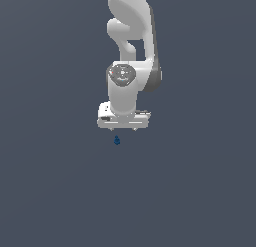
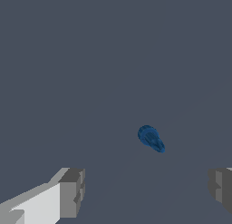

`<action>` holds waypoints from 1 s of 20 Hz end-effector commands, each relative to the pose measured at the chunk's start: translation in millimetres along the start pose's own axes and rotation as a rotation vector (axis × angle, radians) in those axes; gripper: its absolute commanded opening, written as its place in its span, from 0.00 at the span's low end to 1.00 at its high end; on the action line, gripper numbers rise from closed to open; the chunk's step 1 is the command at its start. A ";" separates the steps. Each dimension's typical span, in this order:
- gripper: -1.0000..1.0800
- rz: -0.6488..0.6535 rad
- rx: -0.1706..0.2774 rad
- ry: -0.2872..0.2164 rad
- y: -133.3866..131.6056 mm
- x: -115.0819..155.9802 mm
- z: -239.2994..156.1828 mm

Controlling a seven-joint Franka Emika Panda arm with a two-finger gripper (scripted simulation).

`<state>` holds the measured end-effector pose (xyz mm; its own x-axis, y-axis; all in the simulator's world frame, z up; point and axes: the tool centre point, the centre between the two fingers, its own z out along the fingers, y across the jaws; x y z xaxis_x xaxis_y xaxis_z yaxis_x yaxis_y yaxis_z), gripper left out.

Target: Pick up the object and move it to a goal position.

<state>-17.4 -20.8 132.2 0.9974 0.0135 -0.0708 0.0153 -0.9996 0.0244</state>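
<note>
Exterior view: the white arm hangs straight down over a flat grey surface, which I take to be the desk (image 1: pixel 200 201), though nothing marks its edges. The pincer (image 1: pixel 123 128) points downward, and only short stubs of its fingers show below the wide white hand. The object (image 1: pixel 117 140), a tiny dark-blue lump with a small knob on top, sits on the surface just below the pincer and a little toward the exterior view's left of its midline. It is apart from the fingers; nothing touches it.

In the wrist view the pincer (image 2: pixel 147 191) stands wide open and empty, one grey finger (image 2: pixel 72 191) and the other finger (image 2: pixel 221 189) at the two sides of the picture. The object (image 2: pixel 151 138) lies in the span between them, close to centred across the gap but set forward of the line joining the fingertips. From this angle it looks elongated, with its long axis running obliquely to the closing direction; the render is coarse, so I would not press that reading.

The grasp appears not yet begun. The coming move likely calls for a small forward shift to bring the fingers astride the lump, then a descent. No goal marker shows in either view.
</note>
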 end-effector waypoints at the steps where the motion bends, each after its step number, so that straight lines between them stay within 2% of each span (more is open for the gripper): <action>1: 0.96 0.000 0.000 0.000 0.0 0.0 0.0; 10: 0.96 0.007 -0.008 -0.001 18.5 -0.5 -15.1; 20: 0.96 0.058 -0.002 0.006 19.4 -0.5 -8.5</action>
<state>-16.8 -39.6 143.2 0.9975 -0.0292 -0.0651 -0.0273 -0.9992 0.0307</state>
